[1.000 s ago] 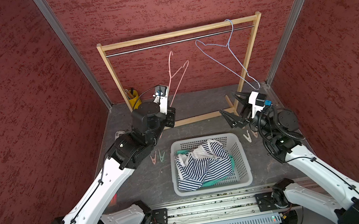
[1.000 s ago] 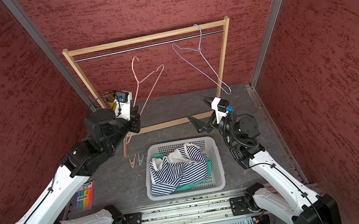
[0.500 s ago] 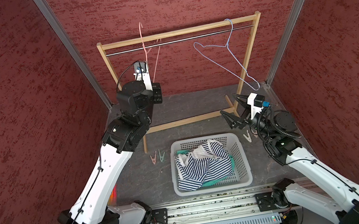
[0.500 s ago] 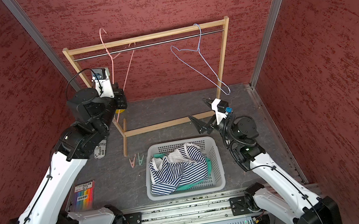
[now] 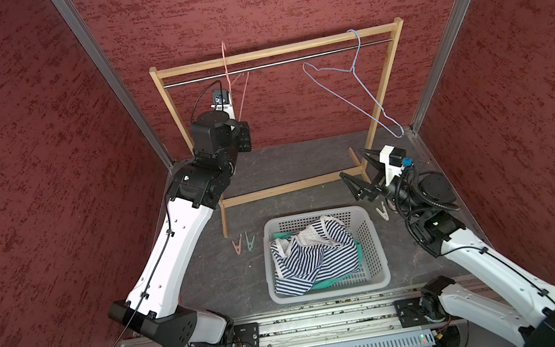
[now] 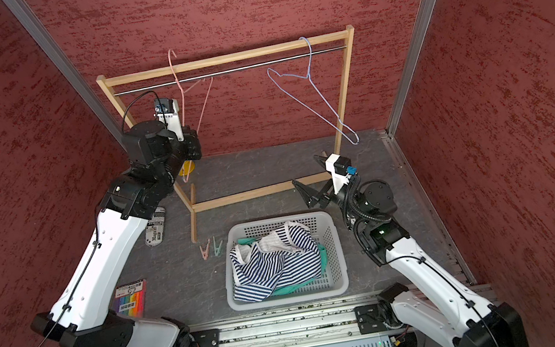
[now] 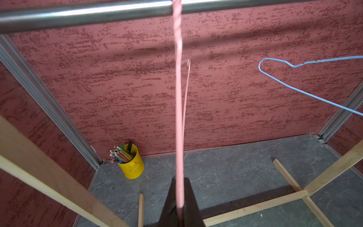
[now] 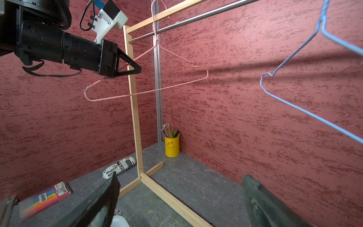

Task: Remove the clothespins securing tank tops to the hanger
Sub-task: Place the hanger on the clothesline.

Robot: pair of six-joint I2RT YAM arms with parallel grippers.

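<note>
Currently: left gripper [image 8: 136, 70], fingers clamped on pink hanger [image 7: 179, 118]; right gripper [image 5: 353, 162], fingers spread, empty. Advice: seat hook fully over rail [image 7: 78, 14] before releasing.

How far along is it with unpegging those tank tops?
Done: both tank tops lie in the basket; three clothespins lie loose on the table. In hand: left gripper shut on the bare pink hanger at the rail; right gripper open. Left: nothing visibly pinned.
</note>
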